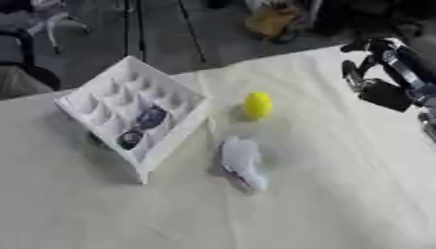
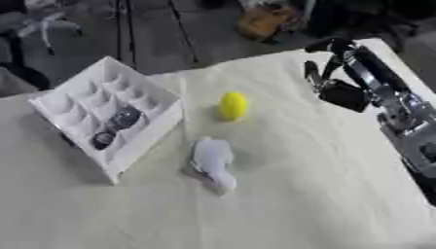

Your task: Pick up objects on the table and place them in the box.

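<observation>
Desk (image 1: 323,214): covered with a pale cream cloth, set askew in both views.

Nearest item: white soft-looking object (image 1: 241,161), lying on the cloth near desk centre, long axis running near to far; possibly a crumpled bag or cloth, not identifiable at this sharpness. Not touched by any hand.

Just beyond it: yellow rounded object (image 1: 258,105), resting on the cloth, apart from the white object and apart from the box.

To the left of both: white box (image 1: 85,104), divided into a grid of small compartments, turned diagonally to the desk edge. Two dark round items (image 1: 140,128) inside, occupying neighbouring compartments toward the near side of the grid. Remaining compartments appear white.

Far right: right hand (image 2: 340,90), black, raised above the desk's far right corner, well apart from all objects. Fingers (image 2: 312,73) curled downward, grasping nothing. Silver-jointed forearm (image 2: 400,116) running off the right edge.

Beyond the desk: dark floor (image 1: 170,29).
</observation>
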